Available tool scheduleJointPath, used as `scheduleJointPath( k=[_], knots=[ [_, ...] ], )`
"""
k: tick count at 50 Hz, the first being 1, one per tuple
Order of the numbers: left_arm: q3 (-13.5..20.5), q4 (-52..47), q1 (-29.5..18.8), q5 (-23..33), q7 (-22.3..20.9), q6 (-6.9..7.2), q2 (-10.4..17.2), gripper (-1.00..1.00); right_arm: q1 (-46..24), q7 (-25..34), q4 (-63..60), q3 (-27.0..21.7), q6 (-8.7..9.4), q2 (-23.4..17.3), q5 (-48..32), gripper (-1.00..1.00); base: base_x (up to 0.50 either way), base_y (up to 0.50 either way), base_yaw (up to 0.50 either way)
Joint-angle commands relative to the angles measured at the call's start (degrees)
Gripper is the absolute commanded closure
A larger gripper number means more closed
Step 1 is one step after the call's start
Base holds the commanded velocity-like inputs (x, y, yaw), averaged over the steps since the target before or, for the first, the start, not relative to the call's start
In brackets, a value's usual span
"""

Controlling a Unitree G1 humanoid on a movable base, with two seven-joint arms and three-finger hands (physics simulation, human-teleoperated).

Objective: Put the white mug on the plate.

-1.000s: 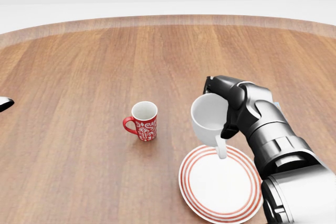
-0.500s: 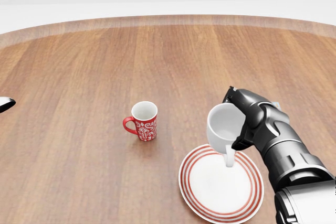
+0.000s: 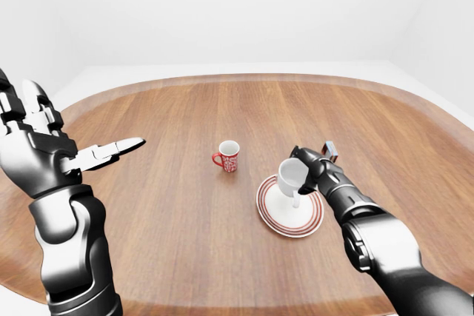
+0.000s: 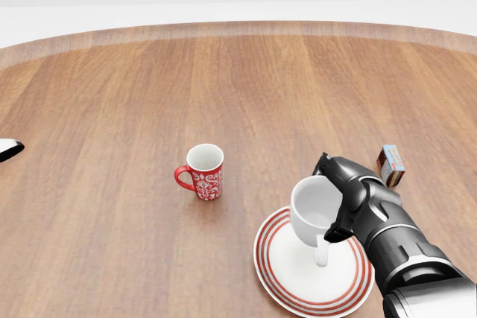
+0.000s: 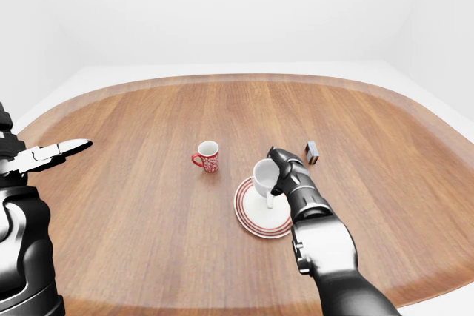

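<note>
White mug: I see the white mug (image 4: 316, 212) at the lower right of the head view. It is tipped, with its open mouth toward the camera and its handle pointing down. It sits over the upper part of the plate. I cannot tell if it touches the plate.

Right hand: My right hand (image 4: 344, 197) has its dark fingers wrapped tight around the mug's right side.

Plate: The plate (image 4: 287, 286) is white with red rings. It lies flat on the table, low in the head view, under the mug.

Red mug: A red mug (image 4: 203, 172) with white patterns stands upright to the left of the plate, apart from it. Its handle points left.

Small box: A small box (image 4: 390, 164) stands on the table just above and to the right of my right hand.

Left hand: My left hand (image 3: 44, 146) is up at the left edge of the left-eye view, fingers spread apart, holding nothing.

Table: The table (image 3: 185, 220) is brown wood with a rounded edge.
</note>
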Motion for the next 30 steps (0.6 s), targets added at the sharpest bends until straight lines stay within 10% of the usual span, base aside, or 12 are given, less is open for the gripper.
scheduleJointPath(
  k=[1,30],
  knots=[
    [-0.4,2.2,-0.4,0.2,0.4,0.0,-0.1,-1.0,1.7,-1.5,0.7,1.0,0.0,0.7,2.1,1.0,0.0,0.0,0.0],
    [-0.7,2.0,-0.5,0.4,0.4,0.0,-0.2,-1.0,4.3,-1.6,1.0,0.8,0.0,1.0,1.7,1.0,0.0,0.0,0.0]
  ],
)
